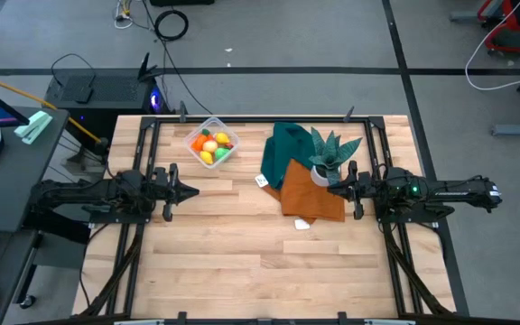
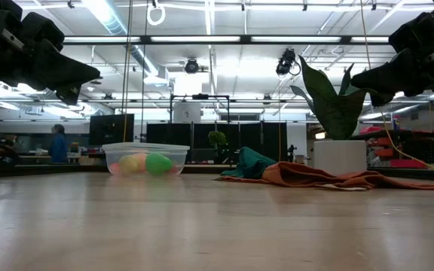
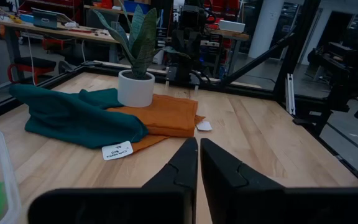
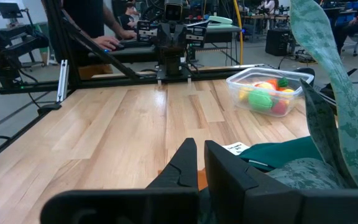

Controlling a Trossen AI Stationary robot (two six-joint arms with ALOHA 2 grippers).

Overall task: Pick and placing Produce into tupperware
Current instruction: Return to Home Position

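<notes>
The clear tupperware [image 1: 211,143] stands on the table near its far edge, left of centre, with the toy produce [image 1: 213,146] inside it: yellow, orange, green and red pieces. It also shows in the low view [image 2: 145,159] and the right wrist view [image 4: 267,92]. My left gripper [image 1: 193,190] hovers above the table's left half, shut, empty, pointing right, nearer than the tupperware. My right gripper [image 1: 331,189] hovers at the right, shut, empty, pointing left, beside the plant pot and above the orange cloth.
A spiky green plant in a white pot [image 1: 326,162] stands on a teal cloth [image 1: 287,150] and an orange cloth [image 1: 309,193] right of centre. Small white tags [image 1: 262,181] lie by the cloths. Bare wood [image 1: 242,262] fills the near half.
</notes>
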